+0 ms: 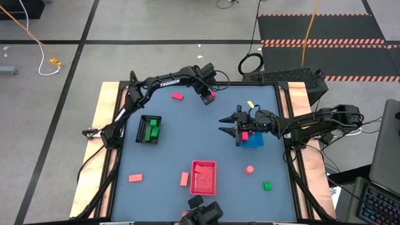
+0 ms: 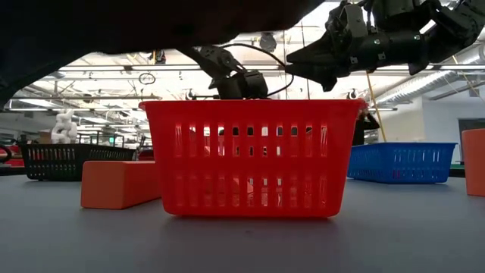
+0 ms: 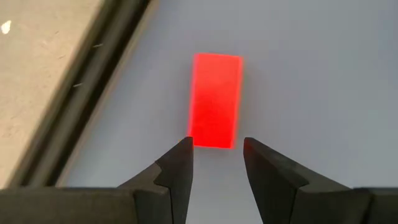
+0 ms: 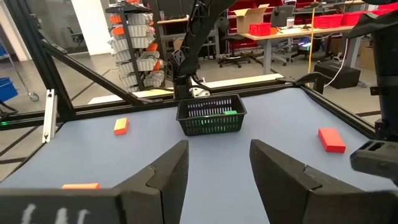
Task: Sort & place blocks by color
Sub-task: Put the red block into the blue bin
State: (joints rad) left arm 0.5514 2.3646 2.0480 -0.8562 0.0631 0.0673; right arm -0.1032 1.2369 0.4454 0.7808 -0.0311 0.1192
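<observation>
near the table's far edge the left gripper (image 1: 210, 97) hangs with fingers parted over a magenta-red block (image 3: 215, 101). beside the blue tray (image 1: 254, 140), the right gripper (image 1: 228, 125) is partly open, empty.

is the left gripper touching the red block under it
Apart. In the left wrist view the open left gripper has grey table showing between its right fingertip and the red block.

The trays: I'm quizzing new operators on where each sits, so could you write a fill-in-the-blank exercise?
1. The green blocks lie in the ____ tray.
2. The right gripper hangs open beside the ____ tray.
3. The left gripper is open above a ____ block.

Missing words: black; blue; magenta-red
</observation>
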